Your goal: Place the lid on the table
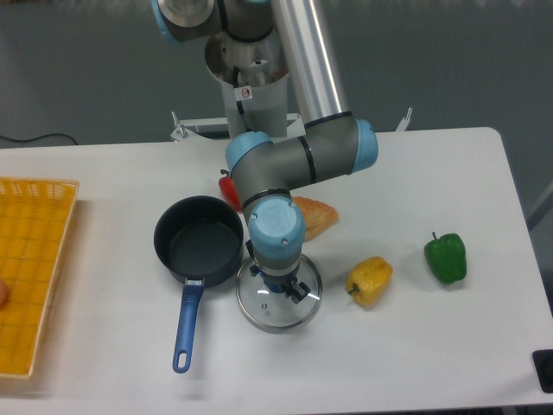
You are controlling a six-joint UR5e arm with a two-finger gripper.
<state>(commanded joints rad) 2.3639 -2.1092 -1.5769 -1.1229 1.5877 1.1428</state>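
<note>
Lid (pixel 278 304) low over or on the table (pixel 415 346), just right of the saucepan (pixel 199 239) and touching or nearly touching its rim; contact with the tabletop not clear from this view. Glass disc roughly level, silver rim visible all round except where hidden by the arm. Gripper (pixel 276 286) directly above the lid's centre, pointed straight down, fingers at the knob; knob itself hidden beneath the wrist, so grip impossible to confirm, and spread or pressed together could not be told. Saucepan open and dark inside, blue handle (pixel 186 331) pointing toward the near edge. Yellow pepper (pixel 370 280) to the right of the lid, apart from it; green pepper (pixel 446 257) further right. Orange-brown item (pixel 315 216) behind the lid, partly covered by the arm; red item (pixel 228 189) behind the saucepan, mostly hidden. Yellow mesh tray (pixel 30 268) at the far left edge.
</note>
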